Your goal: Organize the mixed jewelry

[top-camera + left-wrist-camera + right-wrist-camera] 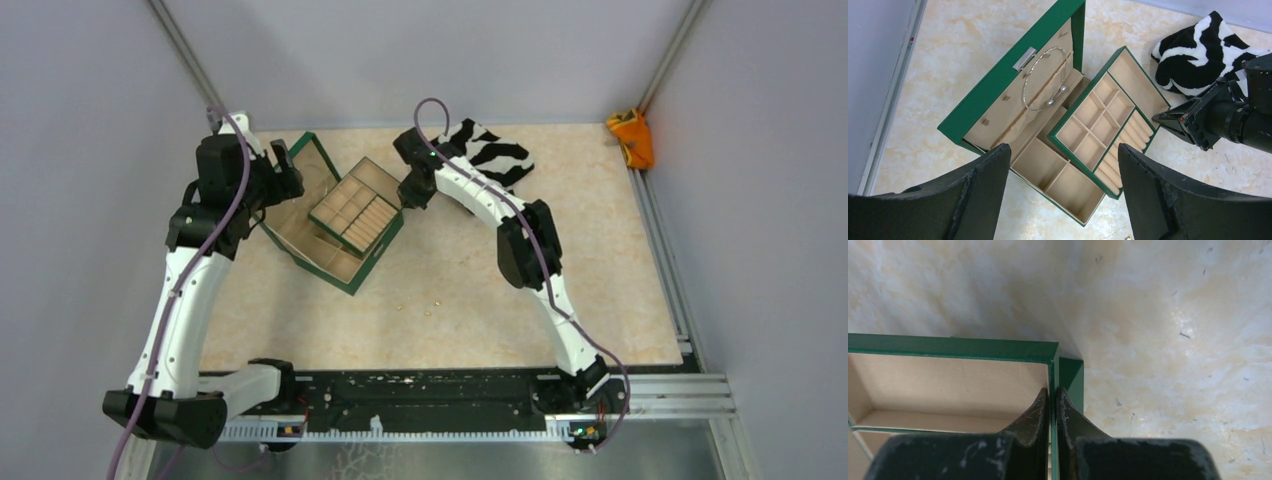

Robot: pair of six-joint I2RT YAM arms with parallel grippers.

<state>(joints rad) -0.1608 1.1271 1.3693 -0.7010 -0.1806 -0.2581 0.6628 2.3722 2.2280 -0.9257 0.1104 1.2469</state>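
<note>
Hoop (pixel 1050 102) lies inside the open box (pixel 993 85), ahead of the released left tool (pixel 1063 150). Gold specks (pixel 437 303) sit on the tabletop (pixel 560 270), much nearer me than the 2 tools. Right tool (pixel 1053 400) is clenched on the tray (pixel 953 347) wall; a crooked pull could tip it.

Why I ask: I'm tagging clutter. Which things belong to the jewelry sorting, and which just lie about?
Job: silver hoop inside the green jewelry box; loose gold specks; the box's tray, pinched by the right gripper.
Lying about: zebra-striped cloth; orange object in the far corner.
</note>
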